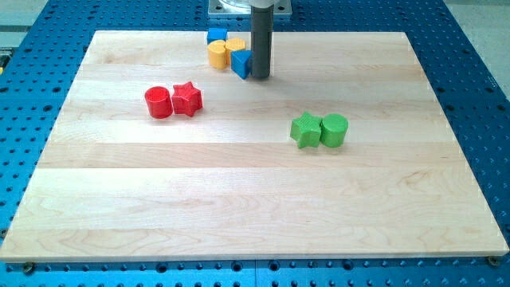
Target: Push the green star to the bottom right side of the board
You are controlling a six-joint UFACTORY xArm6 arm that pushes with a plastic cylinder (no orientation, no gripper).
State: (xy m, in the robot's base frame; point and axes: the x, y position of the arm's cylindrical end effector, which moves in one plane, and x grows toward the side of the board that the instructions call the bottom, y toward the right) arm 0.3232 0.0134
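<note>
Bright, even light from overhead falls on the pale worktop (255, 207), leaving only small soft shadows beside the blocks. There is no strong glare. Focus is sharp throughout, with slight softness toward the view's top.

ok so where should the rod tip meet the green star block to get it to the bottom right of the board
There is no gripping here, only pushing. My tip is by the blue block near the view's top. The green star block touches the green cylinder block on its right side. Best guess: press the star's upper-left face, coming from the view's top left; the cylinder will likely get shoved along.
</note>
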